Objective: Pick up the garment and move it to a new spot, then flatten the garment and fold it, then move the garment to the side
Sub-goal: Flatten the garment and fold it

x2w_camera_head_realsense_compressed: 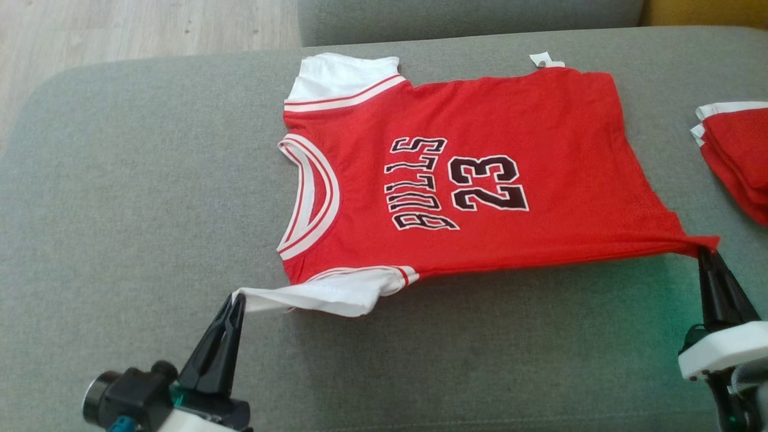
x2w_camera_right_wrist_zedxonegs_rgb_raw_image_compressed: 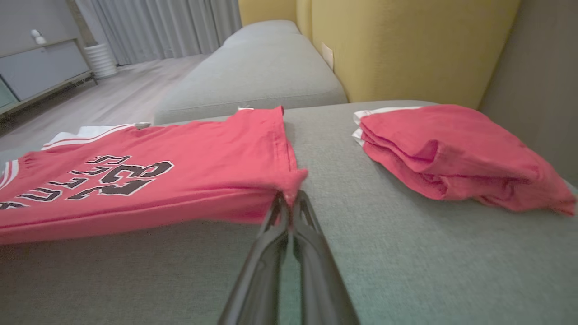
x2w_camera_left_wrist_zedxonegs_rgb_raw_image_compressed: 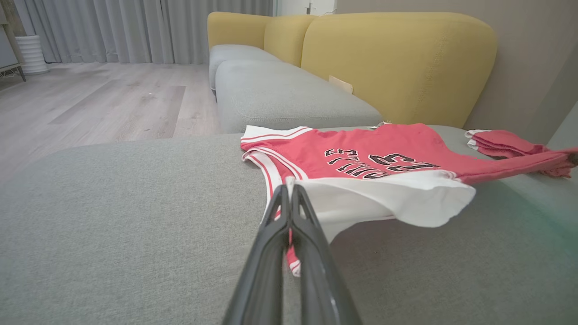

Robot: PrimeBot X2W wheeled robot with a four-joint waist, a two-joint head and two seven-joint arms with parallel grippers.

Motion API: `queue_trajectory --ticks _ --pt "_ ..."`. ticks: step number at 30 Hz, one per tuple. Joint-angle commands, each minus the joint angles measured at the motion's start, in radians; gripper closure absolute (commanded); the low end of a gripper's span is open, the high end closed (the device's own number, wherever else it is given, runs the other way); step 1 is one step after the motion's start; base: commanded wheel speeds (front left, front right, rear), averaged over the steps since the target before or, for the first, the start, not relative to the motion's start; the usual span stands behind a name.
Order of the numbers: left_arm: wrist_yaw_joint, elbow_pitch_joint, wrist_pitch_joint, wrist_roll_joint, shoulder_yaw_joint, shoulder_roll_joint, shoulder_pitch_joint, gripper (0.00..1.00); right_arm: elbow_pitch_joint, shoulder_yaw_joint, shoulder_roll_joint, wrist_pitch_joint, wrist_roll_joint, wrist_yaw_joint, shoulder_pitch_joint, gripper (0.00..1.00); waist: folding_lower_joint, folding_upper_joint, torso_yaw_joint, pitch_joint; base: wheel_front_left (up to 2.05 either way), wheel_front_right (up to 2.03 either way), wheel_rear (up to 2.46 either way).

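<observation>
Left end effector (x2w_camera_head_realsense_compressed: 239, 299) and right end effector (x2w_camera_head_realsense_compressed: 703, 252) pinch garment (x2w_camera_head_realsense_compressed: 558, 132) — folded pile (x2w_camera_head_realsense_compressed: 737, 153) nearby.

Grey sofa cushion (x2w_camera_head_realsense_compressed: 120, 210) bearing a spread red jersey (x2w_camera_head_realsense_compressed: 540, 132) and, towards the right edge, a separate folded red garment (x2w_camera_head_realsense_compressed: 738, 162)

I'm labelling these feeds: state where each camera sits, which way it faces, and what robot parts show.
Head view: on the head, looking down at the red jersey on the grey cushion; left gripper lower left, right gripper lower right.
Left wrist view: low over the cushion, along its shut fingers pinching the white sleeve.
Right wrist view: low, along its shut fingers pinching the hem corner; folded red pile beyond.
Shared: all three show the jersey's 23.
</observation>
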Motion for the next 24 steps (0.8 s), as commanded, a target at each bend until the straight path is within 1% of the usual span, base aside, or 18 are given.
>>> queue_trajectory --ticks 1,4,7,14,19,24 --pt "0.001 -0.043 -0.005 0.002 0.043 -0.007 -0.029 1.0 -0.056 -0.01 -0.009 0.016 -0.011 -0.001 0.0 1.0 0.0001 -0.0001 0.002 -0.001 0.0 0.0 0.0" --pt "0.001 -0.036 -0.005 0.002 0.034 -0.013 -0.053 1.0 -0.09 -0.039 0.014 0.058 -0.023 -0.001 0.014 1.0 0.0001 -0.0001 0.009 0.003 0.0 0.0 0.0" --pt "0.001 -0.013 -0.005 0.003 0.024 -0.02 -0.111 1.0 -0.099 -0.06 0.037 0.1 -0.029 -0.001 0.001 1.0 0.0001 -0.0001 0.017 0.015 0.0 0.0 0.0" --pt "0.001 0.105 -0.005 0.014 -0.013 -0.024 -0.311 1.0 -0.048 -0.082 0.06 0.174 -0.084 -0.001 -0.093 1.0 0.0001 -0.0001 0.026 0.066 0.0 0.0 0.0" --pt "0.001 0.201 -0.005 0.025 -0.049 -0.014 -0.452 1.0 -0.016 -0.074 0.059 0.199 -0.115 -0.001 -0.176 1.0 0.0001 -0.0001 0.027 0.12 0.0 0.0 0.0" --pt "0.001 0.28 -0.005 0.029 -0.085 -0.004 -0.566 1.0 0.02 -0.063 0.042 0.22 -0.143 -0.001 -0.237 0.99 0.0001 -0.0001 0.03 0.16 0.0 0.0 0.0"
